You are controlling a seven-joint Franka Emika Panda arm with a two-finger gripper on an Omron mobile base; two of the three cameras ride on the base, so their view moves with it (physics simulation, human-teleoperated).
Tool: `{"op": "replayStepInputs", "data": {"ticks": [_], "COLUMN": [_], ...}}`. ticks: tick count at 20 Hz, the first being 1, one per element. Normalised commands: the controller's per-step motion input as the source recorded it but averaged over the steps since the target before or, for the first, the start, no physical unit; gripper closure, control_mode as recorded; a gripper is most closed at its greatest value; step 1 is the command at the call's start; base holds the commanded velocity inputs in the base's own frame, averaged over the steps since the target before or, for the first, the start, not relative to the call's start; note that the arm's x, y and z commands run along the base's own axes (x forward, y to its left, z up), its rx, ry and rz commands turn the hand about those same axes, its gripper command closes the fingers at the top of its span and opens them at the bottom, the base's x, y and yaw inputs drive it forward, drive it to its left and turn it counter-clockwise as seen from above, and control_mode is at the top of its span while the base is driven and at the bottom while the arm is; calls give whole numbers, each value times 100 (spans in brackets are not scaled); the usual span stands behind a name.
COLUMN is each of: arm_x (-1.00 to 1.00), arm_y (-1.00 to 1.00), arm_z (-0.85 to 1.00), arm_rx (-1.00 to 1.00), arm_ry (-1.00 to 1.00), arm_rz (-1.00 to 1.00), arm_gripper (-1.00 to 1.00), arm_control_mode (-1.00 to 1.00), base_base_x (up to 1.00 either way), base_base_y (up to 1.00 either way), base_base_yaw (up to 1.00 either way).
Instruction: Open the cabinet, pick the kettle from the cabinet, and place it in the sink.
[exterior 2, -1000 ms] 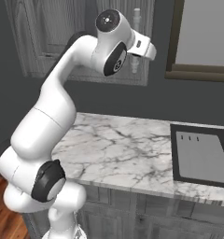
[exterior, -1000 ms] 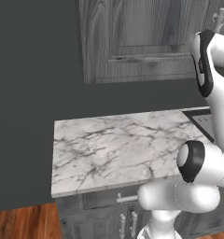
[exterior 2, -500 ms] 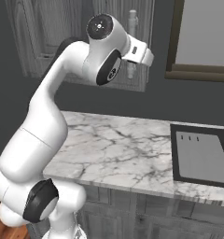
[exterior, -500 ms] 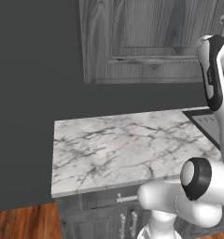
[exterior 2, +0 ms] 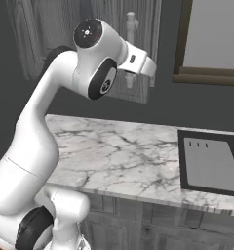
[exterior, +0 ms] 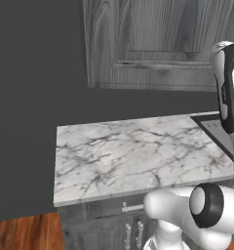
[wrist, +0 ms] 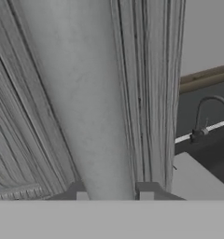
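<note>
Tool (wrist: 112,189): fingertips either side of smooth lt-grey cylindrical bar handle (wrist: 81,93), clamped on it. Cabinet (exterior: 163,44): dark grey wood-grain, recessed-panel door, above white-veined marble tabletop (exterior: 133,156). Sink (exterior 2: 210,163): black rectangular basin w/ flat lt-grey drainboard, at tabletop's right end; thin curved faucet (wrist: 205,114).

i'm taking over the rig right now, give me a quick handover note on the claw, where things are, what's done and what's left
Claw: shut on the cabinet's bar handle, one finger on each side of it.
Cabinet: on the wall above the marble counter; I can't tell whether the door has started to open.
Kettle: presumably inside the cabinet.
Sink: set in the counter to the right, faucet behind it.
Done: handle gripped.
Left: pull the door open, take the kettle out, set it in the sink.
</note>
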Motion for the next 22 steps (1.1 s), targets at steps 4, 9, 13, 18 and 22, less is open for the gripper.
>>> {"op": "replayStepInputs", "data": {"ticks": [4,9,13,18,22], "arm_x": [-62,-64,-58,-56,-47], "arm_y": [12,13,19,19,26], "arm_z": [0,0,0,2,4], "arm_rx": [-1,-3,-5,-6,-6], "arm_ry": [0,0,0,0,7], "arm_rz": [-6,-9,-15,-17,-19], "arm_gripper": [100,100,100,100,100], "arm_control_mode": [-100,-100,-100,-100,-100], "base_base_x": [0,0,0,0,0], "base_base_y": [0,0,0,0,0], "base_base_yaw": [0,0,0,0,0]}}
